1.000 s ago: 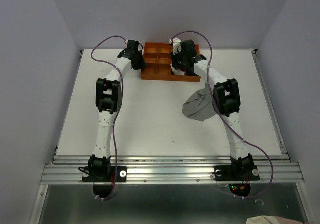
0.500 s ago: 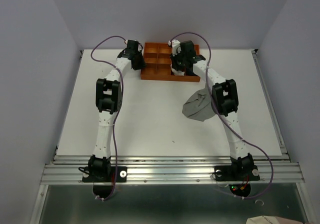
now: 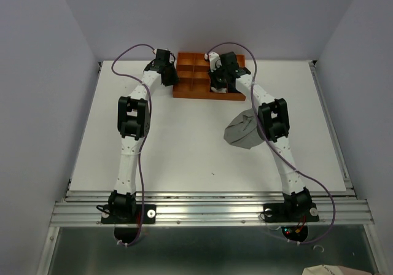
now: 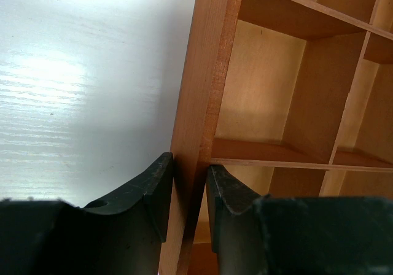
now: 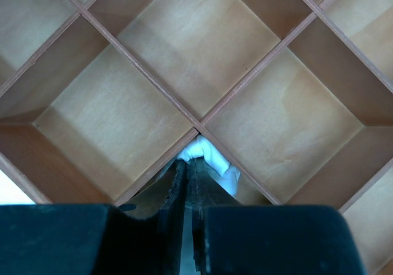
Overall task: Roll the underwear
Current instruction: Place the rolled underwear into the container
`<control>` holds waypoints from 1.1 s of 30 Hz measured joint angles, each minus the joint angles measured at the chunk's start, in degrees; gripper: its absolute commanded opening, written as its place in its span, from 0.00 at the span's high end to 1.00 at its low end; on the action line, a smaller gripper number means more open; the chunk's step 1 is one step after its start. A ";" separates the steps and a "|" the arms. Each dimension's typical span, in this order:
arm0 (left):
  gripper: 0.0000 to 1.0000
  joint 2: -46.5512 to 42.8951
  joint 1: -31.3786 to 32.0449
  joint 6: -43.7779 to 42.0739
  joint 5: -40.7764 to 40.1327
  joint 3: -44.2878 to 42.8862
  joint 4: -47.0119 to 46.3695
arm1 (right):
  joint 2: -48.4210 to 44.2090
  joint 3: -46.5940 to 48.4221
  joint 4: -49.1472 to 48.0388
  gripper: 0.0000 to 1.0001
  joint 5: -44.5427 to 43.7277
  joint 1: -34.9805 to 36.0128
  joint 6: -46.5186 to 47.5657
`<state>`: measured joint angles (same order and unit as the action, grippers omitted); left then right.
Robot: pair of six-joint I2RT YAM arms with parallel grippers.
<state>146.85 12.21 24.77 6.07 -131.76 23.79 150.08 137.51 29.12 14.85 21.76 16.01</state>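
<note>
Working over a white table, with both arms stretched toward its far edge.

Set against the middle of that far edge: a wooden compartment organiser, open-topped and split into cells by thin slats.

Nearer than the organiser and toward the right edge: the grey underwear, lying in a loose crumpled heap, not rolled.

Down in a cell in the right half of the organiser: the pale underwear, seen only as a small white bunch at a crossing of slats. Hard to say exactly which cell. The navy underwear shows in the cell right of the white bunch.

As for the left gripper: partly closed astride the organiser's left wall, one finger outside and one inside, pressed to the wood on both sides. Apparently steadying the box. Unchanged over the last second.

As for the right gripper: pointing down at a slant into the organiser. Narrowed within the last second from a modest gap to almost nothing, and lowered slightly into the box. Now all but shut, tips at the white bunch and seemingly pinching a fold of it.

Reads as tucking or re-gripping the pale piece in its cell, about to let go. Probably close to done with that one. Still to roll and stow: the grey heap.
</note>
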 measured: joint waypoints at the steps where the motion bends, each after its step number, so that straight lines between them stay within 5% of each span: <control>1: 0.63 0.00 -0.02 0.00 0.02 0.00 0.00 | 0.11 0.20 0.22 0.87 -0.02 0.04 0.26; 4: 0.63 0.00 -0.07 0.00 0.17 0.00 0.00 | 0.20 0.35 0.28 0.69 -0.33 0.07 0.15; 11: 0.61 0.00 -0.07 0.22 0.07 0.00 0.00 | -0.24 0.28 0.11 0.51 -2.01 0.11 -0.35; 20: 0.33 -0.02 -0.46 1.33 -0.13 0.00 1.16 | -7.08 -5.64 -0.63 0.39 -5.01 0.61 -2.08; 25: 0.01 -0.63 -0.63 1.25 -0.02 0.00 1.84 | -13.64 -6.88 -2.80 0.32 -5.53 1.20 -3.08; 27: 0.01 -1.55 -0.66 1.33 -0.07 0.00 2.36 | -17.09 -8.26 -4.11 0.19 -5.95 1.20 -3.85; 28: 0.01 -2.36 -0.66 1.42 -0.11 -0.07 2.34 | -18.97 -8.94 -4.63 0.00 -6.14 1.20 -4.28; 33: 0.01 -9.05 -0.72 1.60 -0.37 -0.74 0.92 | -27.98 -14.86 -7.63 0.00 -8.35 1.20 -6.73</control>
<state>137.80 11.49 26.37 5.69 -132.51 24.71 122.10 122.65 21.50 6.50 22.96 9.28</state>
